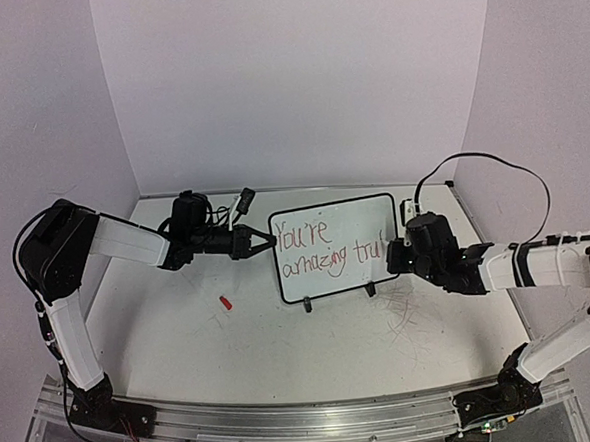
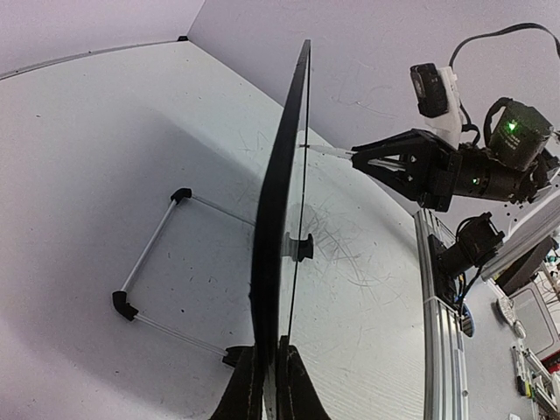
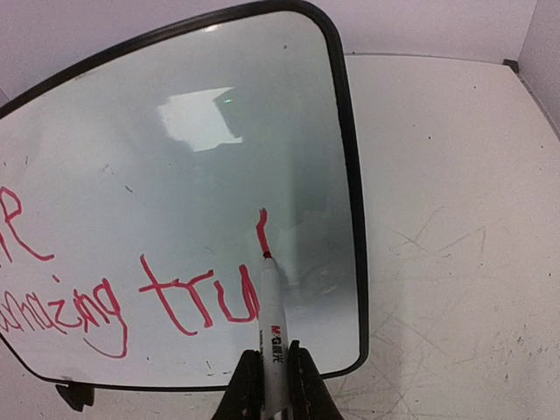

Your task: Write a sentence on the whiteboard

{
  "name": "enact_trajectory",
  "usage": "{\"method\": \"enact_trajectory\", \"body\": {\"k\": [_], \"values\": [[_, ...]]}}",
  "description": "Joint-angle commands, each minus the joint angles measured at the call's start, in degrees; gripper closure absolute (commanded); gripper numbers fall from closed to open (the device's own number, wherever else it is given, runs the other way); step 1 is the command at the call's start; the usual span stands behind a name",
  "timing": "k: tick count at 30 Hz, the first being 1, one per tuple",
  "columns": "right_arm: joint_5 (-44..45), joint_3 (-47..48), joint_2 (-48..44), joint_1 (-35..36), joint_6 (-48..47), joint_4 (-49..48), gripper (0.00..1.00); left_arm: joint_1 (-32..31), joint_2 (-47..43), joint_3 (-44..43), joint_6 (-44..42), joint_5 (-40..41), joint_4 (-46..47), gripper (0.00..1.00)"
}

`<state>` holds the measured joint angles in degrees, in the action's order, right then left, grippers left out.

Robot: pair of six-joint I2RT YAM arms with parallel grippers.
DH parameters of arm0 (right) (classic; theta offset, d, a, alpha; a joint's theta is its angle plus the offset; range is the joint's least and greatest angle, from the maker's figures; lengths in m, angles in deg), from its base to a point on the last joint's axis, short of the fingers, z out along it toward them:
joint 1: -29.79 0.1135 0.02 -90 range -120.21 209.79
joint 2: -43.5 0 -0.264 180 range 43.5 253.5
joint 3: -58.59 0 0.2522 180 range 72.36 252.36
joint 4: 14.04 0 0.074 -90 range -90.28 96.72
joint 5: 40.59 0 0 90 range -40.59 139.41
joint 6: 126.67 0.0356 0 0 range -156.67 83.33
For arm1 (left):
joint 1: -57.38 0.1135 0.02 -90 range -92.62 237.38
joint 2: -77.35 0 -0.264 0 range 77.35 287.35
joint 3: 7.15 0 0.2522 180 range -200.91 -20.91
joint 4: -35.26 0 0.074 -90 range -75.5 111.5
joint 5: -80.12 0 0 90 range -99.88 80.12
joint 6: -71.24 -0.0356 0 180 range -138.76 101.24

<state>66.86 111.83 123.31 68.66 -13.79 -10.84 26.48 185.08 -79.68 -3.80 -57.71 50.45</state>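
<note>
Directly before the right pincer's marker stands the whiteboard.

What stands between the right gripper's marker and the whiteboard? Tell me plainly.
Nothing visible. The marker, held in the right gripper, has its tip on the whiteboard, at the stroke just after "tru" in the sentence.

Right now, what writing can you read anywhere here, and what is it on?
"You're": red sentence, top line, whiteboard.
"amazing tru" and one upright stroke: second line, same board.
Marker barrel print: too small to read.
</note>
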Motion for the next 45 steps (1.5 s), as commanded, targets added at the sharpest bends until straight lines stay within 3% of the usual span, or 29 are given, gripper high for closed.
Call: {"method": "enact_trajectory", "body": {"k": [1,17,24,45], "values": [[-1.0,-2.0,0.3,-0.3,1.9,0.3,1.0,-0.7,-0.2,-0.8,-1.6,-0.1,-3.5,1.0],[-1.6,-4.6,-0.1,-0.3,3.4,0.0,1.0,-0.7,0.0,-1.0,-1.6,-0.1,-3.6,1.0],[-2.8,-7.3,-9.7,-0.5,-0.1,-2.8,1.0,-0.7,0.0,-1.0,-1.6,0.1,-3.6,1.0],[-1.8,-1.7,-1.8,-1.9,-2.6,-2.9,1.0,-0.7,-0.3,-0.7,-1.8,0.1,-3.8,1.0]]}}
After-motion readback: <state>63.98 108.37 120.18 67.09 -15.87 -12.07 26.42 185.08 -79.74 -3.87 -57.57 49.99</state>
